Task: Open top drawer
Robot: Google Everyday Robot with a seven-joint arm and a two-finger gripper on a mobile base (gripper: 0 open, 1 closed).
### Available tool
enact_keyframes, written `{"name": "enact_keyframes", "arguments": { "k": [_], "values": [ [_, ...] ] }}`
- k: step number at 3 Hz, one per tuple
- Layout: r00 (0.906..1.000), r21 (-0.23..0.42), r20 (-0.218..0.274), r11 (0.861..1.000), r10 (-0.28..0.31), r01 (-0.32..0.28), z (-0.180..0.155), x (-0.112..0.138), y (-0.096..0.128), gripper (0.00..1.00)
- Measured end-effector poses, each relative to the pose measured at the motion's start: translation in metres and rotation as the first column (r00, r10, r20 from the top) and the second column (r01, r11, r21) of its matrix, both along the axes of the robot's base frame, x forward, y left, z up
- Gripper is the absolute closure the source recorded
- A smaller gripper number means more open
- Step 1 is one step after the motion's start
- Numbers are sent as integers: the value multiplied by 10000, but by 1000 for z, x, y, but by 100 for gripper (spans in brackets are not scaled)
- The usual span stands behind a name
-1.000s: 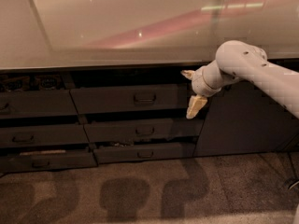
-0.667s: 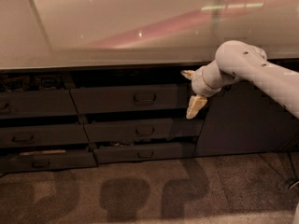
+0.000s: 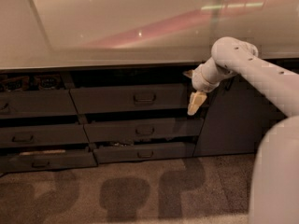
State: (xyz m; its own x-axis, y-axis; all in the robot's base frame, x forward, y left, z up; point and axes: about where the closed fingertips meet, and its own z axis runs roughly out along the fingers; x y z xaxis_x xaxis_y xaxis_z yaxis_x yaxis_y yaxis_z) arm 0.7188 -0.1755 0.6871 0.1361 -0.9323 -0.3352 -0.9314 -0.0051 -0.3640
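Observation:
The top drawer [image 3: 117, 99] is the dark brown-grey front in the middle column, just under the counter, with a small loop handle [image 3: 144, 97] at its centre. A dark gap shows above its front edge. My gripper [image 3: 195, 102] hangs from the white arm [image 3: 243, 64] at the right end of this drawer front, level with it and well to the right of the handle. Whether it touches the drawer cannot be told.
Two shallower drawers [image 3: 140, 130] [image 3: 142, 152] lie below the top one. A second column of drawers [image 3: 32, 104] is at the left, its upper one showing items inside. A plain cabinet door [image 3: 229, 120] is at the right. The glossy counter [image 3: 117, 27] overhangs all. Carpet floor [image 3: 140, 190] is in front.

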Motion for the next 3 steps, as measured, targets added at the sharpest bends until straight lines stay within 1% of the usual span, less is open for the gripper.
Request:
{"name": "enact_keyframes", "arguments": {
  "k": [1,2,3],
  "values": [
    [9989,119,399,9996,-244,239,13,21,-10,0],
    [9989,118,395,9996,-244,239,12,20,-10,0],
    [9997,94,-143,9998,-200,201,-14,23,-8,0]
  ]
}}
